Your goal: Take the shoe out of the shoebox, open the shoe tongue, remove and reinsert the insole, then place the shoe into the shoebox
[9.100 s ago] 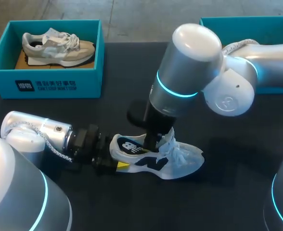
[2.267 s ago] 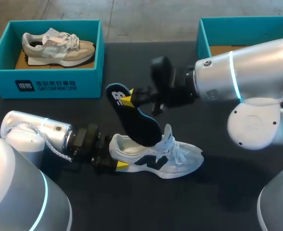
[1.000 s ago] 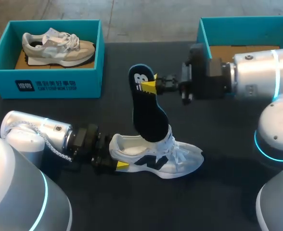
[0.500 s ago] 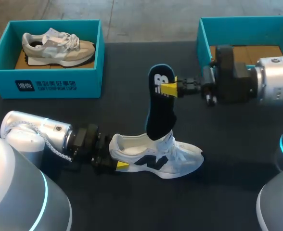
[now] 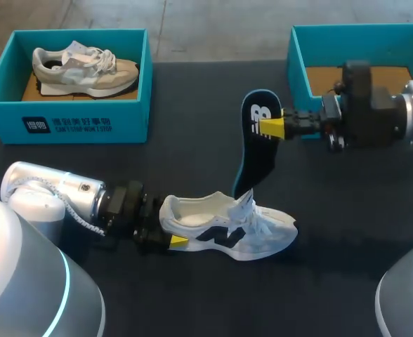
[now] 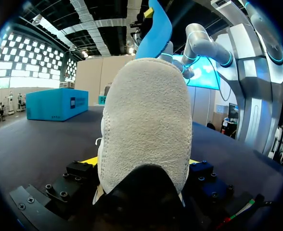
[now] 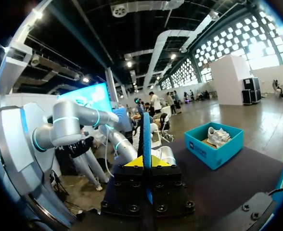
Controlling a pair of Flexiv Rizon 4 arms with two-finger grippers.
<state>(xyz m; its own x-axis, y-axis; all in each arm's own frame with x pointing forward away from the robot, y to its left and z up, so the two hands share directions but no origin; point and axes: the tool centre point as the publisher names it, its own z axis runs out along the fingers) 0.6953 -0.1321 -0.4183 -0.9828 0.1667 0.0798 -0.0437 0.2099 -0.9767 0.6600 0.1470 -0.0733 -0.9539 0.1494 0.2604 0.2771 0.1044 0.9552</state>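
A white and navy shoe (image 5: 227, 228) lies on its sole on the dark table, toe to the right. My left gripper (image 5: 170, 235) is shut on its heel, and that grey heel (image 6: 144, 120) fills the space between the fingers in the left wrist view. My right gripper (image 5: 271, 126) is shut on the heel end of a black insole (image 5: 257, 151) with a blue edge. The insole hangs almost upright, its lower tip just above the shoe's tongue. The right wrist view shows the insole (image 7: 146, 130) edge-on between the yellow tips of the right gripper (image 7: 145, 162).
A teal shoebox (image 5: 298, 63) with a cardboard floor stands at the back right, behind my right arm. Another teal box (image 5: 66, 123) at the back left holds a beige shoe (image 5: 83, 67). Bare table lies between the boxes and in front of the shoe.
My right gripper has moved right with the insole, swinging it upright and drawing its toe end up out of the shoe. The left gripper and the shoe have stayed put.
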